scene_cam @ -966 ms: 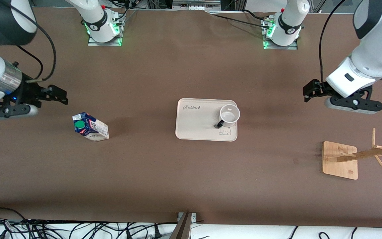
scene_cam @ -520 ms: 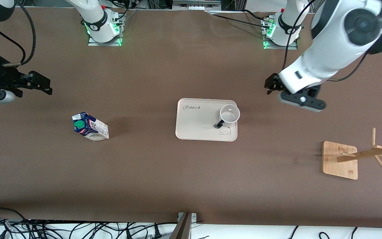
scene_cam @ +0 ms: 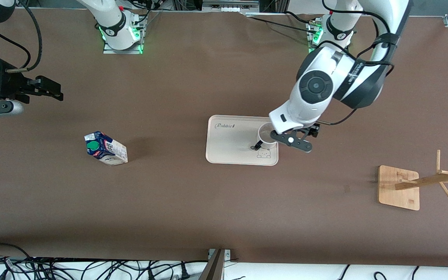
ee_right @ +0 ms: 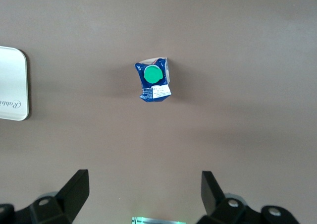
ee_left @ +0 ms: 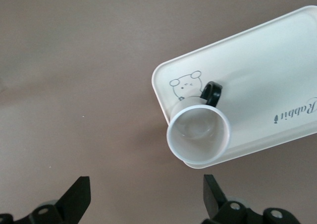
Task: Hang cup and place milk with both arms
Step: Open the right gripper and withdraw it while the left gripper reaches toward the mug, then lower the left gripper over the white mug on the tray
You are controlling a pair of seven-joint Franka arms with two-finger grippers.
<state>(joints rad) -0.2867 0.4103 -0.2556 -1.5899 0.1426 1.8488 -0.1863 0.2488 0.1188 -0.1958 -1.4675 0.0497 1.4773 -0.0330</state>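
L gripper [ee_left: 143, 204] up over the tray [scene_cam: 228, 153] edge by the cup [scene_cam: 267, 135], fingers spread, nothing held. Cup upright on tray's corner toward L arm's end. R gripper [ee_right: 143, 199] over bare tabletop [scene_cam: 193, 202] above the milk [scene_cam: 105, 148], fingers spread, empty. Milk stands on tabletop toward R arm's end. Wooden rack [scene_cam: 418, 182] at L arm's end.

Matt brown table [scene_cam: 193, 202]; glossy plastic tray [scene_cam: 228, 146]; smooth white cup [ee_left: 198, 135] on tray; pale wood rack [scene_cam: 399, 187]; printed carton [scene_cam: 105, 148].
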